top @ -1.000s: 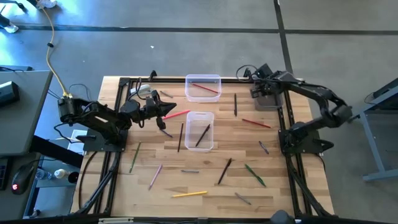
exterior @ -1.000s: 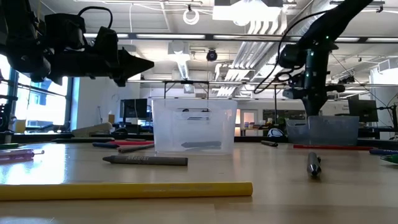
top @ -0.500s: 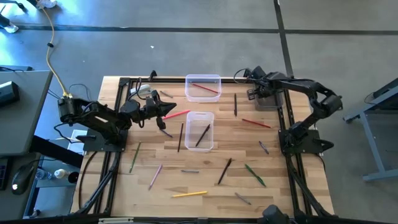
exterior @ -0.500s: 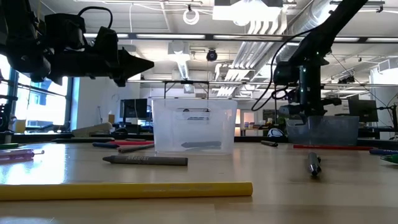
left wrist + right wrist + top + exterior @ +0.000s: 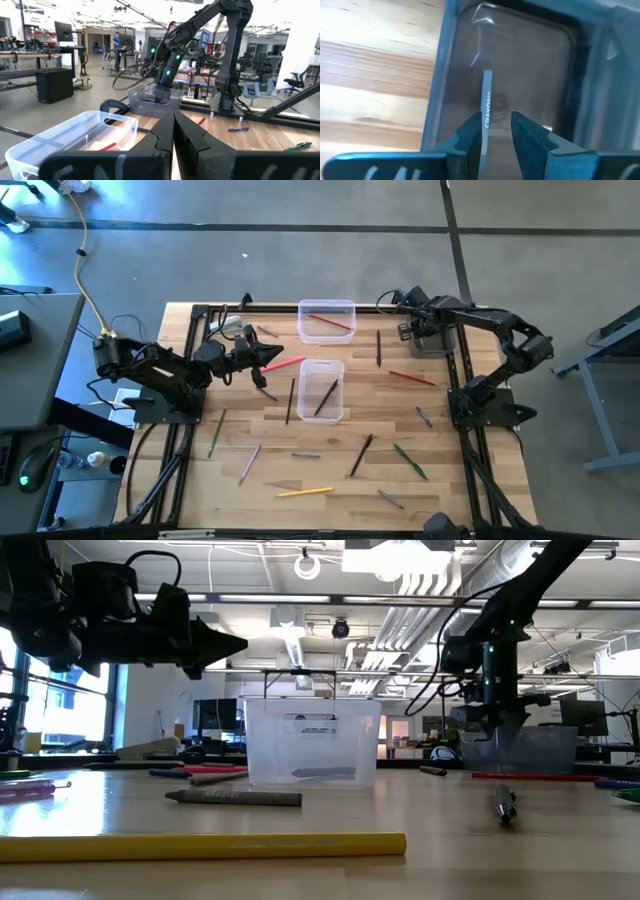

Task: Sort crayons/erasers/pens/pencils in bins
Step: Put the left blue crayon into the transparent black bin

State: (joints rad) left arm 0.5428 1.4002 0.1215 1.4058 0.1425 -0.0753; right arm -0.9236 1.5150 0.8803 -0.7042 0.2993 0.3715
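A smoky grey bin (image 5: pixel 432 340) stands at the table's far right. My right gripper (image 5: pixel 495 120) hangs over it, fingers pointing down into it and slightly open. A grey crayon (image 5: pixel 487 100) lies in the bin between the fingers, with a gap to one finger. A clear bin (image 5: pixel 326 320) at the far middle holds a red pencil. A second clear bin (image 5: pixel 321 390) at mid-table holds a dark pen. My left gripper (image 5: pixel 272 358) is shut and empty, held above the table's left side beside a red crayon (image 5: pixel 287 364).
Loose pens, pencils and crayons lie over the near half of the table: a yellow crayon (image 5: pixel 305 492), a black pen (image 5: pixel 361 455), green pens (image 5: pixel 410 461), a red pencil (image 5: pixel 412 378). Black frame rails (image 5: pixel 462 395) run along both side edges.
My right gripper has gone down toward the grey bin, and its arm's elbow has swung in.
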